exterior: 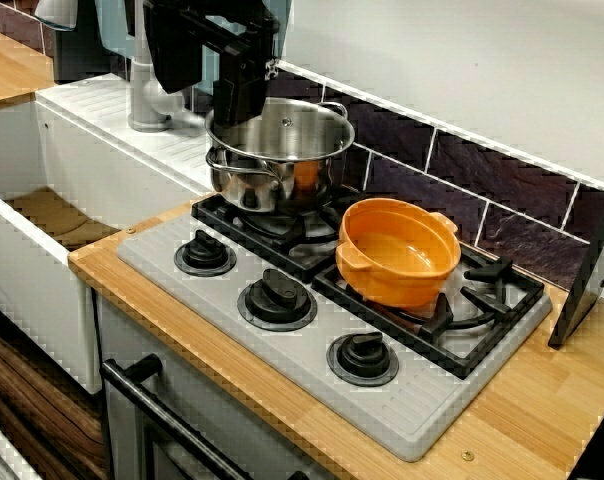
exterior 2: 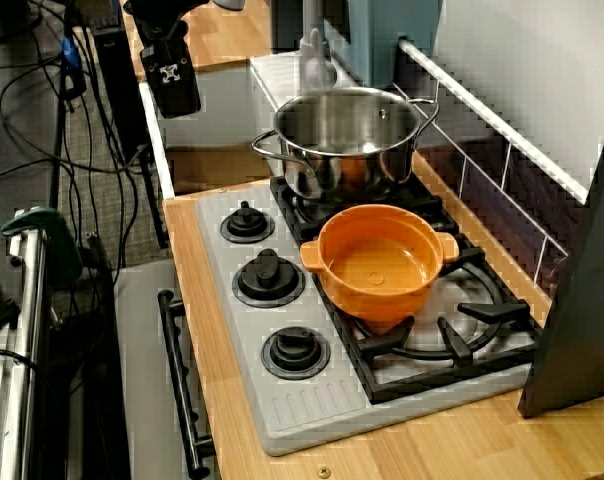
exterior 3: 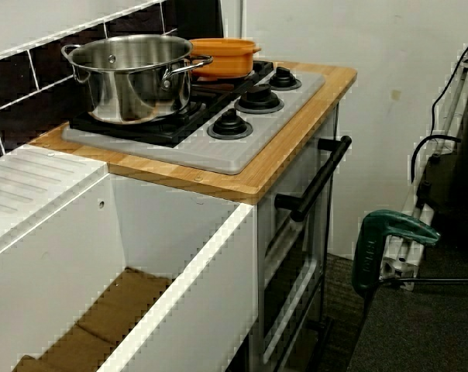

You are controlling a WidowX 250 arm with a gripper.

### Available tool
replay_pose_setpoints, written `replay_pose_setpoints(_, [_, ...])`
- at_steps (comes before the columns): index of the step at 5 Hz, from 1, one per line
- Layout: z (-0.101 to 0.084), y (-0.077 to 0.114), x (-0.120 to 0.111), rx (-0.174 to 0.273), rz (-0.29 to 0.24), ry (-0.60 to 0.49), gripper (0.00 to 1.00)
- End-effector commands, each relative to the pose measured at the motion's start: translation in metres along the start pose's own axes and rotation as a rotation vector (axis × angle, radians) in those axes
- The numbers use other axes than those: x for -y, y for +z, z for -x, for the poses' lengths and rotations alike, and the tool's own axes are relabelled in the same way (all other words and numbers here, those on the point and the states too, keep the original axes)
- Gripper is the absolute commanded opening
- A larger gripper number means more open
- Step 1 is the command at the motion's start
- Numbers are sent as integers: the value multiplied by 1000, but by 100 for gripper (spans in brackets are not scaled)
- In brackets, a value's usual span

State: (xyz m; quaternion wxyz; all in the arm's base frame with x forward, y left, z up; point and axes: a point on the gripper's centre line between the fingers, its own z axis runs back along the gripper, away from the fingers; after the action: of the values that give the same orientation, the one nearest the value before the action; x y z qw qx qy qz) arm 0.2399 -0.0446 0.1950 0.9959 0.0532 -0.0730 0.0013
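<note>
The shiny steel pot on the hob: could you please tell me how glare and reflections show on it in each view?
Front view: the shiny steel pot mirrors the round orange bowl on its wall. View from above: the same orange patch. Low side view: soft pale streaks, no harsh glare.

Pot (exterior: 279, 150): polished bare steel, silver, with an orange reflection low on its wall. Pan (exterior: 397, 250): plain orange inside and out. Hob plate (exterior: 422, 410): light grey, finely ribbed. Grates (exterior: 437, 325) and knobs (exterior: 277, 297): black. Surface (exterior: 542, 400): pale wood grain. Wall tiles (exterior: 422, 190): dark purple-brown, white grout. Gripper (exterior 2: 174, 95): black.
</note>
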Motion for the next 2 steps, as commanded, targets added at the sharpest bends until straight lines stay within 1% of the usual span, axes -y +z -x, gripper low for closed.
replay_pose_setpoints(1, [-27,-11,14,84,-11,-3,100])
replay_pose_setpoints(2, [-56,-27,23,98,-51,-16,100])
